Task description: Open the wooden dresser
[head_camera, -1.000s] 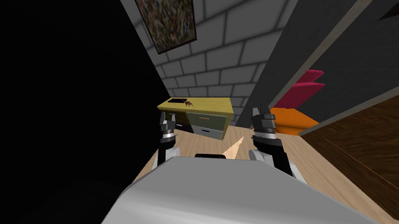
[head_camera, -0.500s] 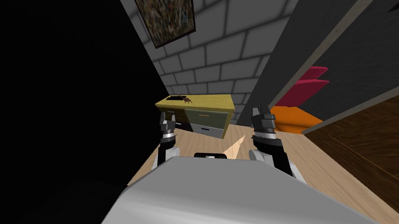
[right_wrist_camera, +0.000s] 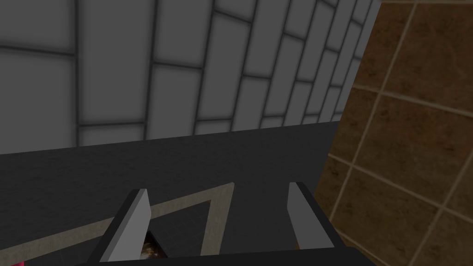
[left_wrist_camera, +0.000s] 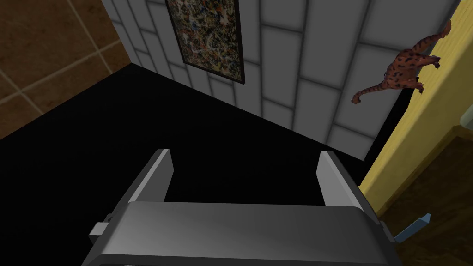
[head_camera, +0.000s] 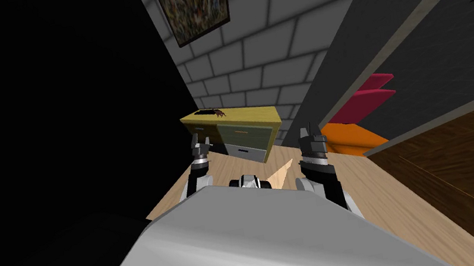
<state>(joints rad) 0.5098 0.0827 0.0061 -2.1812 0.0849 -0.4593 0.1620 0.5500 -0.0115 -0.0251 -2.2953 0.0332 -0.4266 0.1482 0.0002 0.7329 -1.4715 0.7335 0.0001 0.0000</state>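
- The head camera sits up high and looks steeply down and forward. It is tipped to one side. The yellow dresser point(head_camera: 232, 132) is far off, by the grey brick wall point(head_camera: 264, 51).
- The left wrist camera sits on the left tool point(left_wrist_camera: 245, 156) and looks along it, close beside the dresser's edge.
- It shares the dresser, the toy dinosaur point(left_wrist_camera: 406, 69) and the wall picture point(left_wrist_camera: 206, 37) with the head camera.
- The right wrist camera sits on the right tool point(right_wrist_camera: 218, 190) and faces a grey brick wall too.
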